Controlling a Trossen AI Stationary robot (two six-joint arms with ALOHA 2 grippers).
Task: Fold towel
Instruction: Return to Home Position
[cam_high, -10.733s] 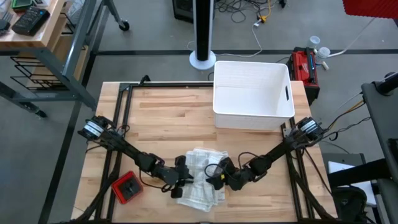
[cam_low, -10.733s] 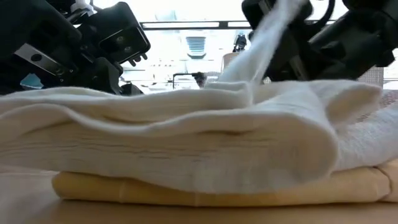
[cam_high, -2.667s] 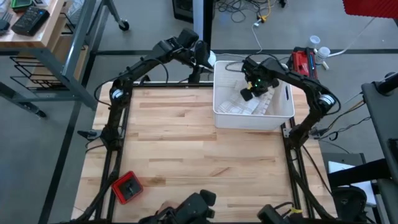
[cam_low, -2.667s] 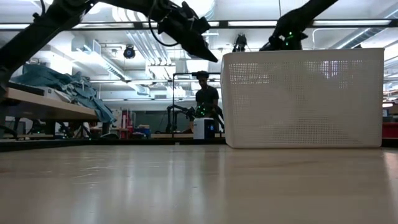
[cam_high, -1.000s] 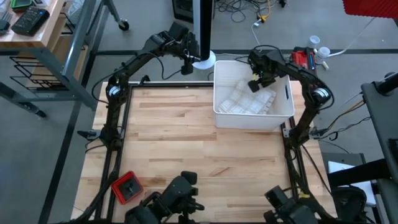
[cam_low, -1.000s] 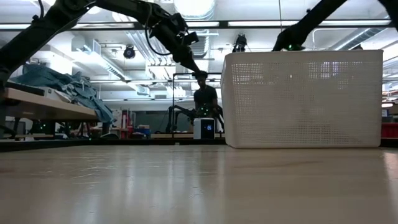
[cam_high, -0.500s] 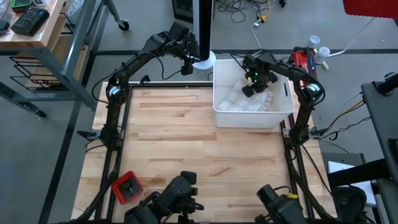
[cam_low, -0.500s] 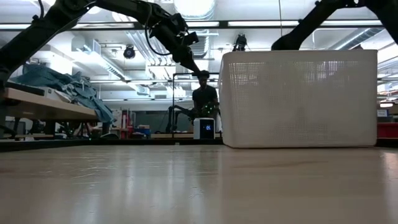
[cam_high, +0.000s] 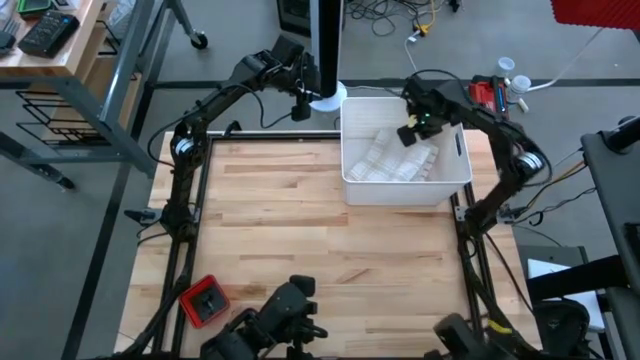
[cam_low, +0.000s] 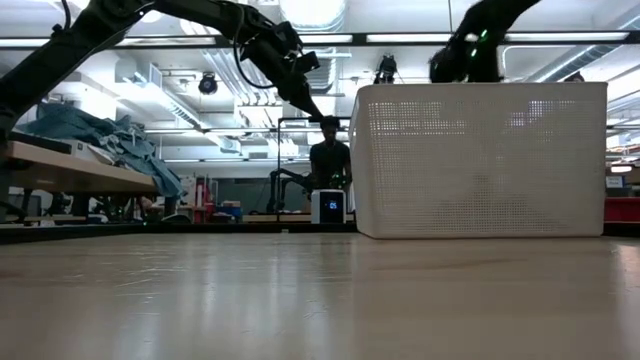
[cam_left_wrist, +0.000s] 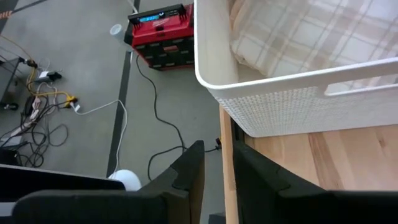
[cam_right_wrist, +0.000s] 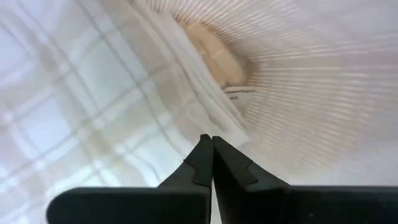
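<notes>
Folded towels (cam_high: 392, 158) lie inside the white bin (cam_high: 400, 192), which stands on the tabletop (cam_high: 270, 220) at about 1 o'clock, close to the far edge. Through my right wrist camera I see a light plaid towel (cam_right_wrist: 87, 93) on top. A tan towel (cam_right_wrist: 217, 53) shows under its edge, against the bin's wall.

The right tool (cam_high: 409, 134) hangs over the bin's far half, toward its 12 o'clock side, pointing down at the stack. Its two fingers (cam_right_wrist: 202, 158) are pressed together at the tips with nothing between them. In the low view it sits above the bin's rim.

The left tool (cam_high: 299, 103) is raised just past the tabletop's far edge at 12 o'clock, on the 9 o'clock side of the bin's far left corner. In the left wrist camera its fingers (cam_left_wrist: 189, 171) stand a narrow gap apart and hold nothing. Beyond them I see the bin's corner rim, the plaid cloth inside and a red toolbox (cam_left_wrist: 160, 37) on the floor. In the low view this tool sits high, at about 10 o'clock from the bin and apart from it.

A small red box (cam_high: 205, 300) lies on the tabletop at 7 o'clock, well apart from the bin. A person (cam_low: 328, 160) stands in the room far behind the tabletop.
</notes>
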